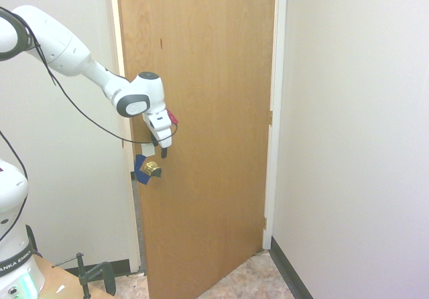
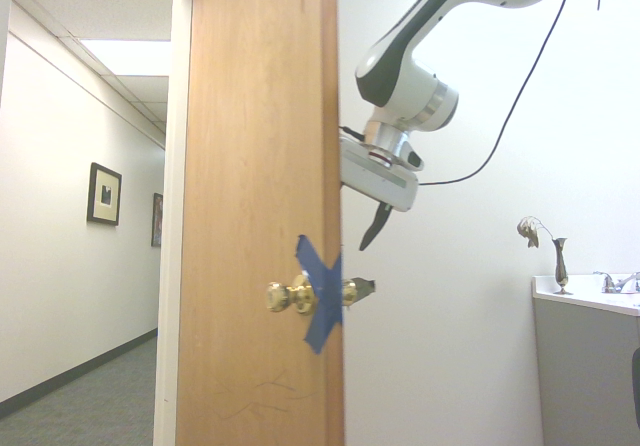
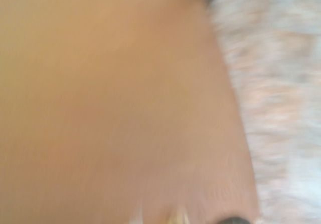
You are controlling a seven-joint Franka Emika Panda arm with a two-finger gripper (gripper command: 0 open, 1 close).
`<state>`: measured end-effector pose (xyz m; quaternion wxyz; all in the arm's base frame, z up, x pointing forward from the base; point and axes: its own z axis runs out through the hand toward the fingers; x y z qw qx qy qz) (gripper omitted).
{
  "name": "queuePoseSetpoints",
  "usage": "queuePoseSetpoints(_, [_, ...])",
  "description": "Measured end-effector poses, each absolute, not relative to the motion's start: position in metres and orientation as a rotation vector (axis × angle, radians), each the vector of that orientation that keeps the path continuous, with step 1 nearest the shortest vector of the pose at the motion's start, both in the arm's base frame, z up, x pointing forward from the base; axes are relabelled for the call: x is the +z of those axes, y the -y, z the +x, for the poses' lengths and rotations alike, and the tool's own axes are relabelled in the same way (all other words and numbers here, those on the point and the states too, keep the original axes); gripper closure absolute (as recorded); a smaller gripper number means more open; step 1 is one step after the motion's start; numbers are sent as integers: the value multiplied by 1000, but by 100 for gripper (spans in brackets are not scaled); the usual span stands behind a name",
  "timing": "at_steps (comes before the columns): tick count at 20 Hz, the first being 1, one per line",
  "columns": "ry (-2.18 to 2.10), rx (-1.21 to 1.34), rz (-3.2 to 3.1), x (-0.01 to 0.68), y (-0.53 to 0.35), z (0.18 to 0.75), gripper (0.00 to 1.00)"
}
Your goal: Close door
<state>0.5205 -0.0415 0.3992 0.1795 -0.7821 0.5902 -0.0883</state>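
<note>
The wooden door (image 1: 208, 111) stands partly open, hinged at the right in the first exterior view. Its free edge (image 2: 330, 116) faces the second exterior camera. A brass knob (image 1: 153, 169) with blue tape (image 1: 142, 169) around the latch sits at that edge; the knob (image 2: 290, 296) and tape (image 2: 322, 296) also show in the second exterior view. My gripper (image 1: 161, 150) points down just above the knob, close against the door's face near the free edge. From the other side the gripper (image 2: 372, 234) hangs beside the door edge. The blurred wrist view is mostly door (image 3: 110, 103).
A white wall (image 1: 355, 125) and the door frame (image 1: 275, 111) lie right of the door, with speckled floor (image 1: 248, 279) below. A black clamp (image 1: 94, 273) sits at the bottom left. A hallway with framed pictures (image 2: 105, 194) shows past the door; a counter (image 2: 585, 336) with a vase (image 2: 560, 264) stands at right.
</note>
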Motion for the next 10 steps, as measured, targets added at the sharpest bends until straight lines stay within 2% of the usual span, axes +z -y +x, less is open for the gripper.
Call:
queuePoseSetpoints(3, [-1501,-307,-2330,405,-111,533,0])
queuePoseSetpoints(5, [-1469,-331,-2362,410,-160,534,0])
queuePoseSetpoints(10, [-1546,-375,-2392,407,-107,530,0])
